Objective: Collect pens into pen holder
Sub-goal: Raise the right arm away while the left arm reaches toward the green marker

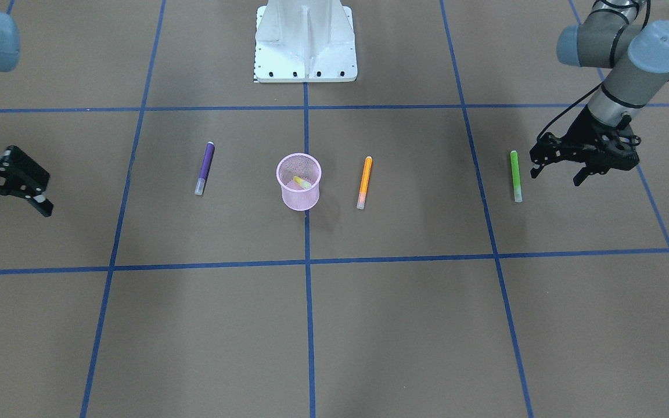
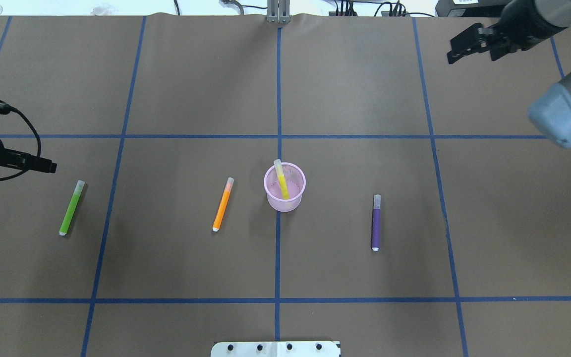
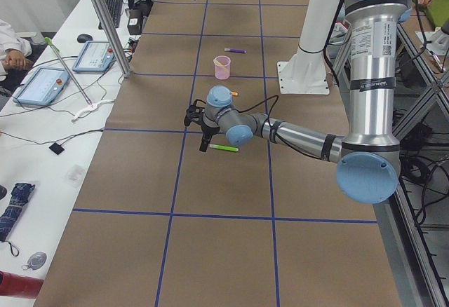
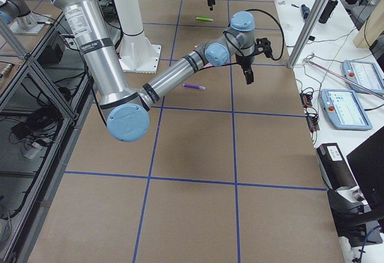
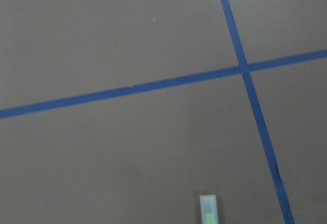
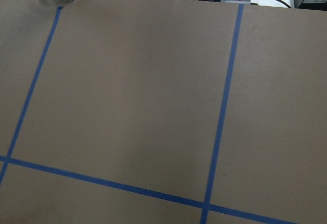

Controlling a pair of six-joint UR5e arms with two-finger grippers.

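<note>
Since only the yellow pen (image 2: 281,181) is in the pen holder (image 1: 299,197), leaning cap-up on its rim, three pens lie flat on the table (image 1: 404,325). The green pen (image 1: 515,176), orange pen (image 1: 364,182) and purple pen (image 1: 204,168) point their pale caps away from the robot. The left pincer (image 1: 556,176) hangs wide open beside the green pen, likely next. The right pincer (image 1: 12,219) is open too, off to the side and holding nothing.

The pen holder (image 2: 285,202) stands at the centre of the table (image 2: 365,99), midway between the left and right edges. First pen (image 2: 281,179): leaning inside the holder. Second pen (image 2: 222,204): flat, near the holder's left side. Third pen (image 2: 72,208): flat, well toward the left edge. Fourth pen (image 2: 375,222): flat, on the holder's right.
</note>
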